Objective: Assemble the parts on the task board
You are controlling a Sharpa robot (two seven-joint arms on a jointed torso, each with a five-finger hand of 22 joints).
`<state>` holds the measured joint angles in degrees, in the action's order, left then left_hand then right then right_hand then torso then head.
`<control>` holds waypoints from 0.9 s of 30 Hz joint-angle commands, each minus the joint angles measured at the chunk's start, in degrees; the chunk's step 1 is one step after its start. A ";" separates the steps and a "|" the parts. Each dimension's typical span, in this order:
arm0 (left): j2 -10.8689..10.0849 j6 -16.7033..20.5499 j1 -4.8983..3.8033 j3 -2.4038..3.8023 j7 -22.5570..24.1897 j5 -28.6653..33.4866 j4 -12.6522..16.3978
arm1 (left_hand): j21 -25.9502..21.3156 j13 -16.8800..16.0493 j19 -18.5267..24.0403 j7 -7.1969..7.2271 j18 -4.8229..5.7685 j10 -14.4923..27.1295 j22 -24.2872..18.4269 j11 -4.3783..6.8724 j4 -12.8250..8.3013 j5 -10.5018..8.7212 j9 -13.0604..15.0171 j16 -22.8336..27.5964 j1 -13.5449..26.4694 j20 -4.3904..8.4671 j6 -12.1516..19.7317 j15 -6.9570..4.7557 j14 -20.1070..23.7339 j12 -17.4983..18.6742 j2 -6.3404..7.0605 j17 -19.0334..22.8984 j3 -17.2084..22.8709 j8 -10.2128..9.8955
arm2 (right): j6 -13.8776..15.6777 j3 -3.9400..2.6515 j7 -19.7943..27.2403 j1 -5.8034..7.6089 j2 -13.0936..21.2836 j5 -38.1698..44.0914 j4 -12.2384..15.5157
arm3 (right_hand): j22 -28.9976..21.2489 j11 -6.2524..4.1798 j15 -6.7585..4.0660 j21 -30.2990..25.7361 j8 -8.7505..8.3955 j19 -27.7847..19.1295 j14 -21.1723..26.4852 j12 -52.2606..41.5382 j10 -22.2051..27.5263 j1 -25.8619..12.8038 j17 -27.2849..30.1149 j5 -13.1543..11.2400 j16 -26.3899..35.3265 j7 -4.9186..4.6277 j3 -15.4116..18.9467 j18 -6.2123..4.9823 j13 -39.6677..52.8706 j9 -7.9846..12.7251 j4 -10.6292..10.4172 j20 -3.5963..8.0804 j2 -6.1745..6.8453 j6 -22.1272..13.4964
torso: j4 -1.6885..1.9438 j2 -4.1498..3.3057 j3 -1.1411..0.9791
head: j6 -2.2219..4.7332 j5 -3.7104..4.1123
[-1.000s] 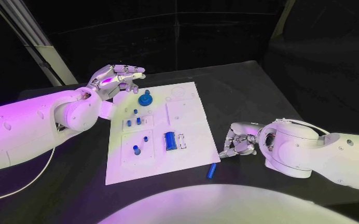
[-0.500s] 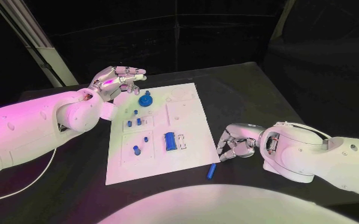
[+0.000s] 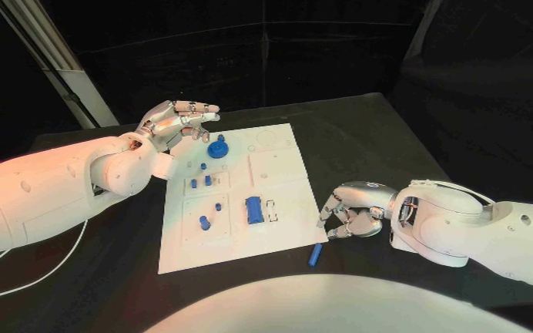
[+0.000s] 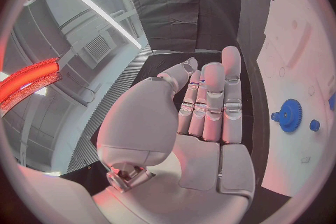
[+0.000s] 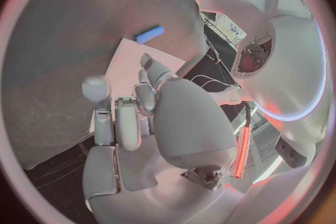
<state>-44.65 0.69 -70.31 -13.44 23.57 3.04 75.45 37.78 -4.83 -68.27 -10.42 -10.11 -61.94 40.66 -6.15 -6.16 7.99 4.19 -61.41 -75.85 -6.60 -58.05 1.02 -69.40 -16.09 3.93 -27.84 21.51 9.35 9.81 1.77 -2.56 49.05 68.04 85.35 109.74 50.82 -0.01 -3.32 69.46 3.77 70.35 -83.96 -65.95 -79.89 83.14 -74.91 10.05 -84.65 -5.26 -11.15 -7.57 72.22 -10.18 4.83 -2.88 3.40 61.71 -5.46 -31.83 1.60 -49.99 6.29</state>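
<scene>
The task board (image 3: 283,186) lies flat at the table's centre. A blue gear (image 3: 216,149) stands near its far left corner; smaller blue parts (image 3: 253,209) sit in its near-left recesses. One blue cylinder (image 3: 316,253) lies off the board, just beyond its near right corner. The left hand (image 3: 178,123) hovers at the far left corner, fingers extended, holding nothing. The right hand (image 3: 353,215) rests by the right edge, fingers curled in on nothing.

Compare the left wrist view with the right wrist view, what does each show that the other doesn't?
Only the left wrist view: the left hand, open and holding nothing, and a blue gear standing on the board. Only the right wrist view: the right hand, fingers curled with nothing in them, and a blue peg lying on the black table off the board. Both: the white board.
</scene>
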 commanded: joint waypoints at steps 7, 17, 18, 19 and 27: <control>0.45 -0.67 0.18 0.05 0.33 0.23 -0.54 | -0.29 -0.06 0.41 0.07 -0.36 0.45 -0.10 0.07 -0.12 -0.17 -0.06 0.28 0.10 -0.16 0.39 0.09 0.26 -0.28 -0.17 0.06 -0.22 0.33 | 0.78 0.93 5.12 0.05 -1.72 14.27 0.20 | -0.95 -1.06 -0.95 -0.76 -0.18 -1.06 -4.18 0.96 0.65 0.32 -6.50 1.39 0.51 0.99 -0.83 -0.07 -1.03 0.77 0.89 0.50 1.54 -1.36 | -0.06 0.16 -0.13 | -0.01 -0.33; 0.58 -0.76 0.35 0.04 0.30 0.23 -0.78 | -0.29 -0.06 0.41 0.07 -0.36 0.45 -0.10 0.07 -0.12 -0.17 -0.06 0.28 0.10 -0.16 0.39 0.09 0.26 -0.28 -0.17 0.06 -0.22 0.33 | -1.96 2.74 3.49 0.06 -3.57 20.72 1.04 | -0.97 -1.51 -1.54 -0.86 -0.06 -1.04 -4.17 1.03 0.74 -0.85 -6.45 1.21 0.62 1.56 -0.82 -0.08 -1.27 1.53 0.41 1.03 2.32 -3.03 | -0.16 0.03 -0.02 | -0.01 -0.30; 0.58 -0.79 0.36 0.04 0.29 0.23 -0.78 | -0.29 -0.06 0.41 0.07 -0.36 0.45 -0.10 0.07 -0.12 -0.17 -0.06 0.28 0.10 -0.16 0.39 0.09 0.26 -0.28 -0.17 0.06 -0.22 0.33 | -2.08 2.83 3.42 0.06 -3.72 21.02 1.08 | -0.93 -1.52 -1.58 -0.83 0.05 -0.99 -4.19 0.95 0.71 -0.93 -6.49 1.21 0.60 1.57 -0.83 -0.07 -1.23 1.52 0.36 1.07 2.33 -2.88 | -0.15 0.03 -0.05 | -0.01 -0.29; 0.56 -0.78 0.38 0.04 0.27 0.23 -0.78 | -0.29 -0.06 0.41 0.07 -0.36 0.45 -0.10 0.07 -0.12 -0.17 -0.06 0.28 0.10 -0.16 0.39 0.09 0.26 -0.28 -0.17 0.06 -0.22 0.33 | -2.25 3.00 3.31 0.06 -3.96 21.60 1.16 | -0.88 -1.53 -1.61 -0.81 0.13 -0.95 -4.20 0.86 0.67 -1.01 -6.54 1.22 0.57 1.55 -0.83 -0.06 -1.18 1.52 0.31 1.11 2.35 -2.75 | -0.10 0.03 -0.03 | -0.01 -0.21; 0.48 -0.91 0.47 0.04 0.14 0.23 -0.78 | -0.33 -0.06 0.41 0.08 -0.36 0.50 -0.12 0.08 -0.16 -0.15 -0.06 0.31 0.10 -0.16 0.42 0.09 0.32 -0.36 -0.17 0.18 -0.27 0.36 | -1.73 3.54 1.51 0.06 -4.74 25.31 1.32 | -0.57 -1.52 -1.75 -0.64 0.26 -0.67 -4.30 0.16 0.30 -1.95 -6.92 1.21 0.31 1.54 -0.48 0.02 -0.77 1.63 -0.22 1.28 2.85 -2.60 | -0.13 0.01 0.05 | -0.01 -0.24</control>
<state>-44.18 0.55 -69.80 -13.44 23.52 3.04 74.63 37.78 -4.83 -68.27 -10.43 -10.10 -61.94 40.62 -6.15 -6.16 8.00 4.19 -61.41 -75.85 -6.59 -58.05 1.02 -69.41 -16.09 3.93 -27.71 21.51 9.35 8.43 5.26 0.23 49.05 63.38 106.85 110.95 50.16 -1.35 -4.63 68.74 3.77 69.52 -84.05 -65.40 -79.43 81.65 -74.91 11.19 -84.17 -3.62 -11.56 -7.57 71.38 -8.62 4.96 -2.01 6.24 58.79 -5.61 -31.79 1.63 -49.99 6.11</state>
